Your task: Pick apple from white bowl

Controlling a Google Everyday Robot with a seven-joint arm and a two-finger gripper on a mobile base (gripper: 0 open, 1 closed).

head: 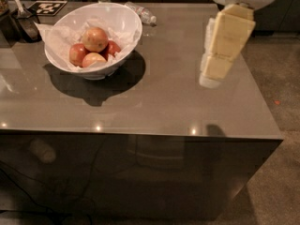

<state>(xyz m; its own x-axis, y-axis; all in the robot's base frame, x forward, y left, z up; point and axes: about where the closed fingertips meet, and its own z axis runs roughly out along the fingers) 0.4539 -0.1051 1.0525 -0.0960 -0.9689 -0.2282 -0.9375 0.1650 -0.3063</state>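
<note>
The apple (95,39) is the biggest one, yellow-orange with a red blush, on top of the pile in the white bowl (125,19). The bowl is lined with crumpled white paper and stands at the table's back left. Darker red apples (77,54) and a paler apple (93,59) lie around it. My gripper (209,81) hangs from the cream arm over the table's right part, far to the right of the bowl and holding nothing that I can see.
A grey glossy table (154,102) with its front edge near and its right edge by the arm. A plastic bottle (142,14) lies behind the bowl. A fiducial tag (48,7) and a dark tool holder (23,20) sit at the back left.
</note>
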